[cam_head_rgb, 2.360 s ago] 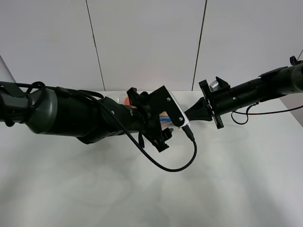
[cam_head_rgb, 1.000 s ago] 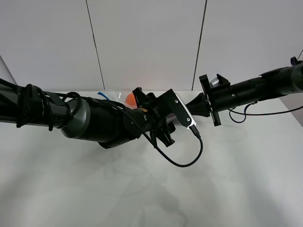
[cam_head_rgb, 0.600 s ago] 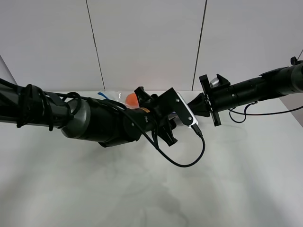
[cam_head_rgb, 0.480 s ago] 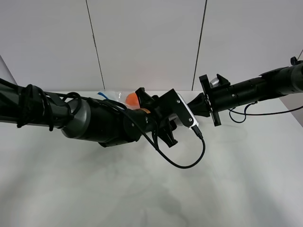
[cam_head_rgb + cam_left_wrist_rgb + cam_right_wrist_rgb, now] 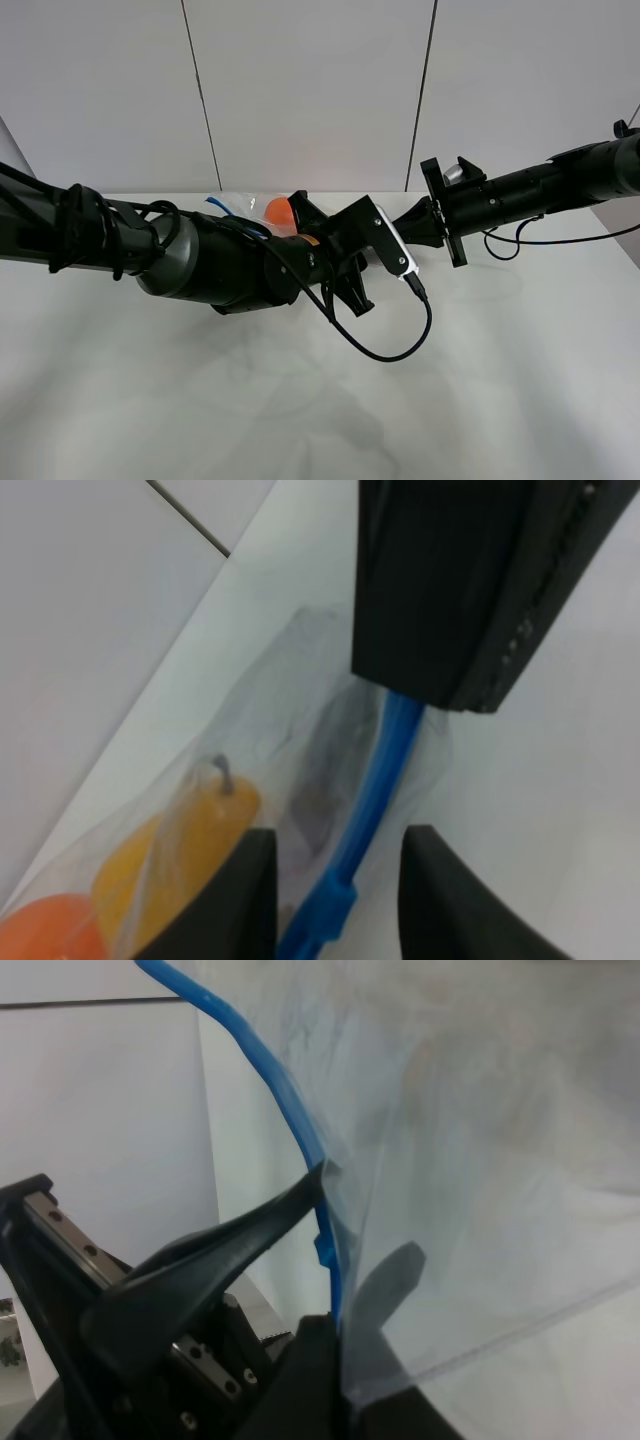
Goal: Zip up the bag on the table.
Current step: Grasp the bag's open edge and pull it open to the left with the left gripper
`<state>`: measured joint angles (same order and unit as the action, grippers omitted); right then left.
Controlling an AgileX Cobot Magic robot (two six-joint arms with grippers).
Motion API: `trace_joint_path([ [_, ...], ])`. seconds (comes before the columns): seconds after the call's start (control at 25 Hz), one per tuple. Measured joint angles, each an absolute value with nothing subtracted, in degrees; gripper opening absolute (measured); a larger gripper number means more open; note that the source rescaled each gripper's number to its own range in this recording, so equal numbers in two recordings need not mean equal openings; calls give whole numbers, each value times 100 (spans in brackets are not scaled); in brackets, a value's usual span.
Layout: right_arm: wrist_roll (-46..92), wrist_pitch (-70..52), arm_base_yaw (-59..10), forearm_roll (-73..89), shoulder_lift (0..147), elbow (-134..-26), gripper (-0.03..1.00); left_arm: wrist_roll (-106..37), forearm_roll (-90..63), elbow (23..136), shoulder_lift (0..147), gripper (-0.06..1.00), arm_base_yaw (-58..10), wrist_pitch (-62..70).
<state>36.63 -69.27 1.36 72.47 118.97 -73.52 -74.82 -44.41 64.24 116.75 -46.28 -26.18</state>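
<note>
The bag (image 5: 235, 203) is clear plastic and lies on the white table (image 5: 500, 380) behind my left arm, with an orange (image 5: 277, 210) showing in it. In the left wrist view its blue zipper strip (image 5: 385, 770) runs between my left gripper's (image 5: 338, 900) fingers, which stand a little apart, next to a yellow pear (image 5: 190, 830). My right gripper (image 5: 330, 1360) is shut on the bag's zipper end (image 5: 280, 1110). It shows as a black block in the left wrist view (image 5: 450, 590). Both grippers meet at mid-table, left (image 5: 335, 262) and right (image 5: 408, 232).
A black cable (image 5: 400, 340) loops from my left wrist down over the table. The grey wall panels (image 5: 310, 90) stand right behind the table's far edge. My left arm (image 5: 200, 265) covers most of the bag from above.
My left arm has shifted to the right toward the right gripper, and the bag's left end with the orange has come into view behind it. The right arm has barely moved.
</note>
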Motion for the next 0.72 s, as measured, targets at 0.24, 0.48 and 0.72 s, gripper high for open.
trace_joint_path([
  [0.24, 3663, -6927, 136, 7247, 11897, -7352, 0, -7482, -4434, 6424, 11675, 21, -4628, -2621],
  [0.48, 3663, -6927, 136, 7247, 11897, -7352, 0, -7482, -4429, 6424, 11675, 0, -4628, -2619],
  [0.72, 3658, -6922, 136, 7253, 11897, -7352, 0, -7497, -4424, 6424, 11675, 0, -4588, -2615],
])
